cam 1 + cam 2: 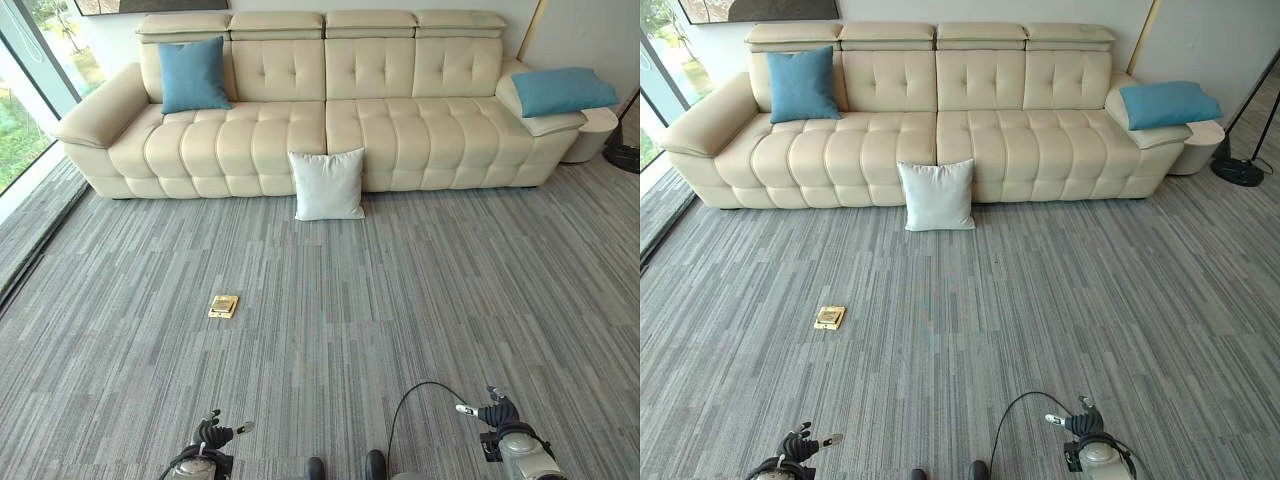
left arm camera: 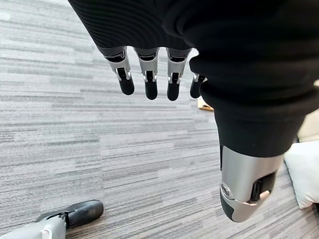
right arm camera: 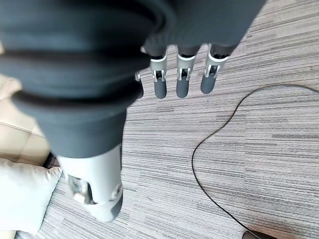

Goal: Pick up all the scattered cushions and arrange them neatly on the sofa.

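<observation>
A white cushion [image 1: 328,184] stands on the grey carpet, leaning against the front of the cream sofa [image 1: 400,130] near its middle. One blue cushion [image 1: 192,74] stands upright against the sofa's back at the left end. Another blue cushion [image 1: 562,90] lies on the sofa's right armrest. My left hand [image 1: 213,435] hangs low at the near edge, far from the cushions, fingers [image 2: 148,82] straight and holding nothing. My right hand [image 1: 497,413] hangs at the near right, its fingers [image 3: 181,82] straight and empty too. The white cushion [image 2: 305,172] also appears past the left hand.
A small brass floor box [image 1: 223,306] sits in the carpet left of centre. A window wall [image 1: 25,110] runs along the left. A round white side table [image 1: 592,135] and a black lamp base [image 1: 1238,170] stand right of the sofa.
</observation>
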Tool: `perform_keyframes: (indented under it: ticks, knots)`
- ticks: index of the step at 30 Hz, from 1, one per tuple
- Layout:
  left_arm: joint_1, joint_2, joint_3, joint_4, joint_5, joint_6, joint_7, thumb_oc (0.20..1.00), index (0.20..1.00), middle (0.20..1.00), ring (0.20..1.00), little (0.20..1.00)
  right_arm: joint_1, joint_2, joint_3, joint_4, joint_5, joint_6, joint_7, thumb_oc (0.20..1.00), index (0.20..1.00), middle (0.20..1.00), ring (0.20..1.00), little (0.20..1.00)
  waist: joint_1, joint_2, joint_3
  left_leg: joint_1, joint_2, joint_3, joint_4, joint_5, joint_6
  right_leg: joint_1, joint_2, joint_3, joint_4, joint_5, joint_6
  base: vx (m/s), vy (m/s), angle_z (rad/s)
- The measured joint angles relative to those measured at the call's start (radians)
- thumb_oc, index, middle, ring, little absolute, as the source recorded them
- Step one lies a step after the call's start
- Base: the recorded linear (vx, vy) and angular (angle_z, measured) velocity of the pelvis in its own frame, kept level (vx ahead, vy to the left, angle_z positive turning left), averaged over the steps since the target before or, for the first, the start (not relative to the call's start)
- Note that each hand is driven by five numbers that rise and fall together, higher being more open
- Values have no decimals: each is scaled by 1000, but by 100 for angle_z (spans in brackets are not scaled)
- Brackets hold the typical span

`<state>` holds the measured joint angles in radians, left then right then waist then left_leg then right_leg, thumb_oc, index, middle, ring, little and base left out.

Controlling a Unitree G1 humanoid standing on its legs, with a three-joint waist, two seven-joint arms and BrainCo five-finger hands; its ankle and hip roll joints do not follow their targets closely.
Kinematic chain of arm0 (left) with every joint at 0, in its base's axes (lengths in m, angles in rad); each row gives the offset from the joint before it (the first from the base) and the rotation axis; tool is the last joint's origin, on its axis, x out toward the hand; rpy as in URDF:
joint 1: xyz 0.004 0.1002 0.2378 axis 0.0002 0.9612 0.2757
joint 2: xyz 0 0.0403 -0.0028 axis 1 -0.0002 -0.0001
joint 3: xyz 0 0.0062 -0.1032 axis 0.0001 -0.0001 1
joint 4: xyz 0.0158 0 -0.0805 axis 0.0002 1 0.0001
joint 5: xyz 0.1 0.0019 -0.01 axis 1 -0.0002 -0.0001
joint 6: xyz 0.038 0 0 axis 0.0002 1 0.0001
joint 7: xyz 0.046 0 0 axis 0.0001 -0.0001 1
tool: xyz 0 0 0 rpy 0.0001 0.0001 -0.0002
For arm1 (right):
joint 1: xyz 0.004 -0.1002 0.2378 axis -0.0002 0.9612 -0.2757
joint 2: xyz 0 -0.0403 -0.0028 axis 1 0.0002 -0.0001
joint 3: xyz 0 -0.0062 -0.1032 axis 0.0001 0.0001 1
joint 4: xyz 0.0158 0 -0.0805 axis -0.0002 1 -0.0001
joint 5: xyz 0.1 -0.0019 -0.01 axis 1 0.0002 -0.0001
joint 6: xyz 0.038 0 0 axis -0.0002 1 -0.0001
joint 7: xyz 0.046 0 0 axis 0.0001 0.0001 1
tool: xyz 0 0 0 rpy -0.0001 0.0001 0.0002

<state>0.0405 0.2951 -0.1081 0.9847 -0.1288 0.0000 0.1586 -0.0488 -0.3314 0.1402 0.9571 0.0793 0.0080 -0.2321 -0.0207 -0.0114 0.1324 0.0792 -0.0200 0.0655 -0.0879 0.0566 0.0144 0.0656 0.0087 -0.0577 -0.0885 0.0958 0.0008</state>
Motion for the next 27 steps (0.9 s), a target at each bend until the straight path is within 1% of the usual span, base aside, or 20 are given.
perform_keyframes:
  ticks: [9,16,22,27]
  knots:
    - [3,0,2,-1,-9,1,0,1000,1000,1000,1000,1000,25,0,0,18,1,1,0,1000,1000,1000,1000,1000,0,-12,-8,9,0,1,0,0,0,5,0,1,0,1,0,0,0,0]
    - [5,-1,2,-1,-10,1,0,1000,1000,1000,1000,1000,25,3,3,20,2,1,0,1000,1000,1000,1000,1000,0,-15,-11,11,0,1,0,3,5,7,0,1,0,3,-3,0,0,0]
    - [6,-1,1,-1,-10,1,0,1000,1000,1000,1000,1000,26,24,4,22,23,1,4,1000,1000,1000,1000,1000,0,-14,-24,12,0,1,0,3,5,7,0,1,0,3,-3,0,0,0]
    - [16,-9,2,0,-50,1,-11,1000,1000,1000,1000,1000,26,31,4,45,42,2,8,1000,1000,1000,1000,1000,0,-11,-34,11,0,1,0,2,3,8,0,1,0,3,-3,0,0,0]
